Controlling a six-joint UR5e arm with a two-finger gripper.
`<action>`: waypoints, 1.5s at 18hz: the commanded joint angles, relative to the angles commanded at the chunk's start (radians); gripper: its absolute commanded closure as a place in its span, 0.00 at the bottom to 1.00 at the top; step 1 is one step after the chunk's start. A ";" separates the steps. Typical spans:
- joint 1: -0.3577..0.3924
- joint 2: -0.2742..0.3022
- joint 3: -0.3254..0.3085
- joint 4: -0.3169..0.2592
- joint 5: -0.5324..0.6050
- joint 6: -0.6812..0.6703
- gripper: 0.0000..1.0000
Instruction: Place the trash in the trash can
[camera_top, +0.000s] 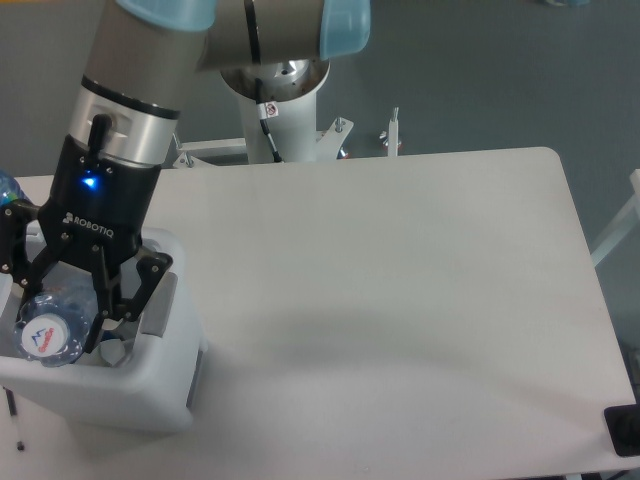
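Note:
The white trash can (120, 395) stands at the table's front left, with a grey panel (160, 305) on its right rim. My gripper (58, 318) is held above its opening. The crushed clear bottle (45, 335) sits between the fingers above the can, its white cap facing up. The fingers (103, 312) stand close against both sides of the bottle and appear shut on it. Its label is hidden. A pale crumpled shape (119, 352) lies in the can below the bottle, perhaps the wrapper; I cannot tell for sure.
A blue-tinted bottle (6, 187) shows at the far left edge behind the can. The white table (400, 300) stretches to the right. The arm's base post (280, 110) stands behind the table's back edge. A dark object (625, 430) sits at the front right corner.

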 joint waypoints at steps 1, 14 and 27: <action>0.000 0.003 -0.006 0.002 0.000 0.000 0.42; 0.020 0.021 -0.045 -0.005 0.048 -0.011 0.00; 0.279 -0.003 -0.032 -0.029 0.045 0.017 0.00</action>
